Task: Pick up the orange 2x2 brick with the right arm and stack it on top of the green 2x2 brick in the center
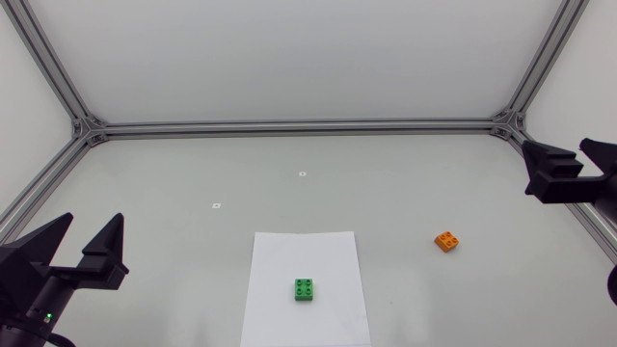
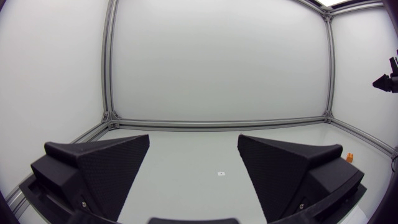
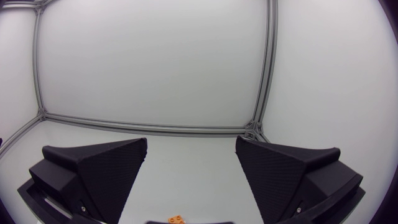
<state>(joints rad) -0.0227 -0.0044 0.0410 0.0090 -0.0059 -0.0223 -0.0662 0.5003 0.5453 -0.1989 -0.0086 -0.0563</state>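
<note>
orange brick (image 1: 446, 242): on bare counter (image 1: 174, 183), studs up, right of white sheet (image 1: 289, 251) and apart from it. green brick (image 1: 305, 289): on sheet, near its middle. left fingers (image 1: 106, 246): spread wide, holding nothing, over counter's near left corner. right fingers (image 1: 554, 159): spread wide, holding nothing, at counter's right edge, well apart from orange brick.

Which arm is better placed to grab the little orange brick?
Right: the small orange plastic brick lies nearer the right arm, ahead of its open jaws, far from the left arm.
</note>
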